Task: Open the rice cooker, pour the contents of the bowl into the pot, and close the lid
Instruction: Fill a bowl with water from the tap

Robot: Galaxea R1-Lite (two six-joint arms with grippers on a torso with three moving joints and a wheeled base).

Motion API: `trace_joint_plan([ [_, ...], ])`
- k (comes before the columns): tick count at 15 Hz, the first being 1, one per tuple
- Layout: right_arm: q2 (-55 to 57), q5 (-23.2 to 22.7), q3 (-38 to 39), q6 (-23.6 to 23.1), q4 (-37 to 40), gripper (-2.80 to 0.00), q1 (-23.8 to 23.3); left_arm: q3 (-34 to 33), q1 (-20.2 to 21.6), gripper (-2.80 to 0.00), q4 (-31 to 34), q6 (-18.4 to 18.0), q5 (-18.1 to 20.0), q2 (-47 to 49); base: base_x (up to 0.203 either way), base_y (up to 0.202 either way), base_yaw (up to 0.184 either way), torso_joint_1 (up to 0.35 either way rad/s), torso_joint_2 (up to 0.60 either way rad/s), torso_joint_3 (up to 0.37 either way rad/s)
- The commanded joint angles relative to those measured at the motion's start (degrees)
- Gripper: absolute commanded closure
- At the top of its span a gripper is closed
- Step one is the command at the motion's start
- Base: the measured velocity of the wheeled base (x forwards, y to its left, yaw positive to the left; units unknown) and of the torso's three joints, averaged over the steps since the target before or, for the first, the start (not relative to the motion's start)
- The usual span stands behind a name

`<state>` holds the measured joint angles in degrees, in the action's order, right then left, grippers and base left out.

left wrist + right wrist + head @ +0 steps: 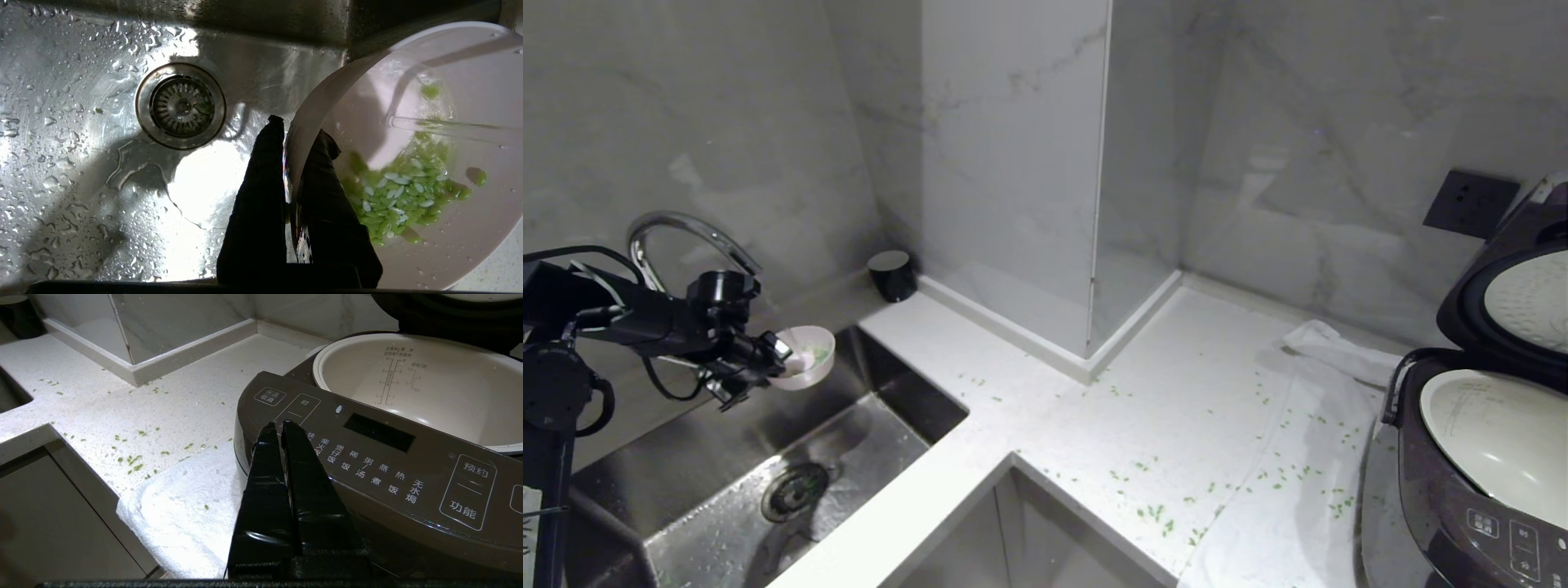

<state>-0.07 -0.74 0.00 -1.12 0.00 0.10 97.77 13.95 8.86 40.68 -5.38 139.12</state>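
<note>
Left tool point(286, 163) pinches bowl point(470, 245) rim over sink point(81, 163); right tool point(278, 426) closed, empty, by rice cooker point(367, 465) panel reading 预约, 功能.

We see a wet steel sink point(719, 465) with its round drain strainer point(181, 106), a curved chrome faucet point(678, 224), a small black cup point(892, 274) in the counter's corner, a white towel point(1307, 490) and a dark wall socket point(1470, 202).
</note>
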Motion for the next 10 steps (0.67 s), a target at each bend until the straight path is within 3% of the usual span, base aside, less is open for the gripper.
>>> trace_joint_plan([
  [1,0.1,0.0,0.0,0.0,0.0,0.0,0.0,0.2,-0.1,0.0,0.0,0.6,-0.1,0.1,0.0,0.0,0.0,0.0,0.0,0.0],
  [4,0.1,0.0,0.0,0.0,0.0,0.0,0.0,2.8,0.1,0.0,0.1,4.0,-0.1,0.3,0.0,0.0,0.0,0.0,0.0,0.0],
  [10,0.1,0.0,0.0,-0.1,0.0,0.0,0.0,1.6,0.3,0.0,2.7,4.0,2.4,-0.6,0.0,0.0,0.0,0.0,0.0,0.0],
])
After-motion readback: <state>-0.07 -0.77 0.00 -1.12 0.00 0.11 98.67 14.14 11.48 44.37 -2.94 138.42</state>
